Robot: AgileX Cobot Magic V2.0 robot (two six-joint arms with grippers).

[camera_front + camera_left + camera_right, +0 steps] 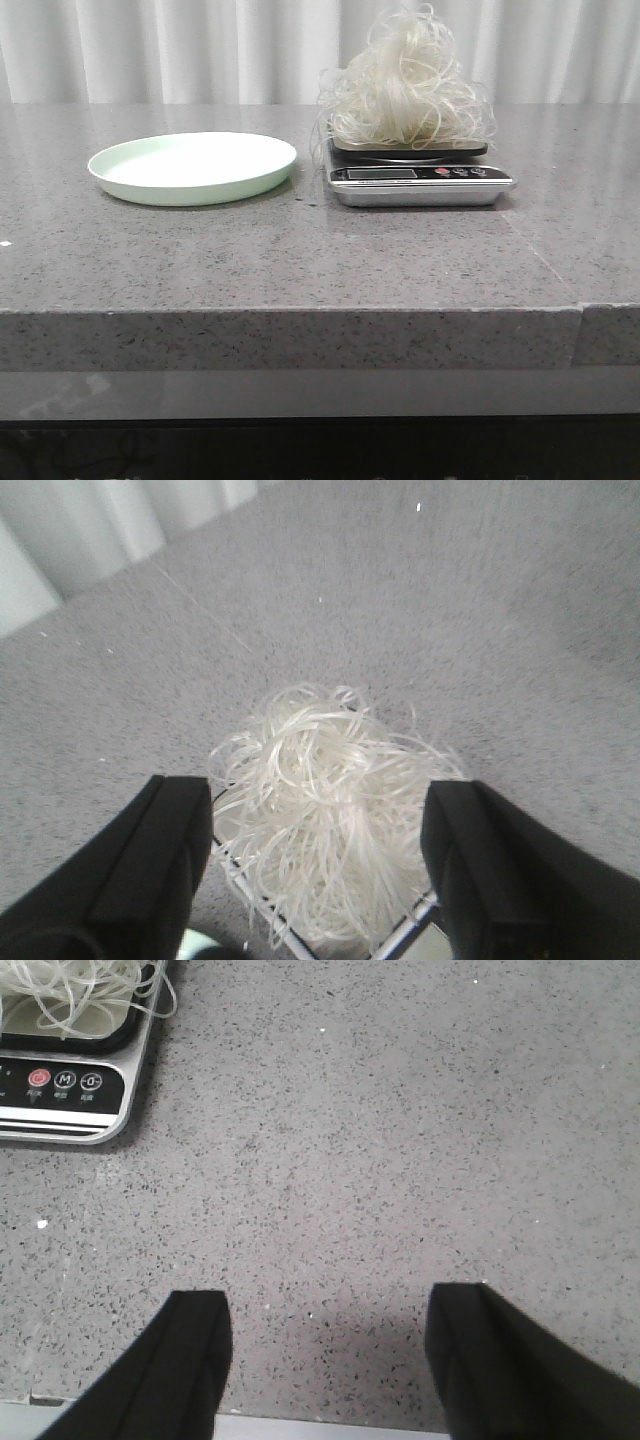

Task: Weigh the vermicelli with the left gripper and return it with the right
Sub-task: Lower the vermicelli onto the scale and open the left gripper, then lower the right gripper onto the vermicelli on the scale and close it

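1 vermicelli [408,85] mound, 1 scale [420,180], 1 plate [192,167]

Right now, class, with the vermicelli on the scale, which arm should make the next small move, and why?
Probably the left gripper should travel toward the vermicelli. The mound sits on the scale, the green plate is bare, and the right gripper is open over bare counter beside the scale. The left gripper is open above the mound, holding nothing.
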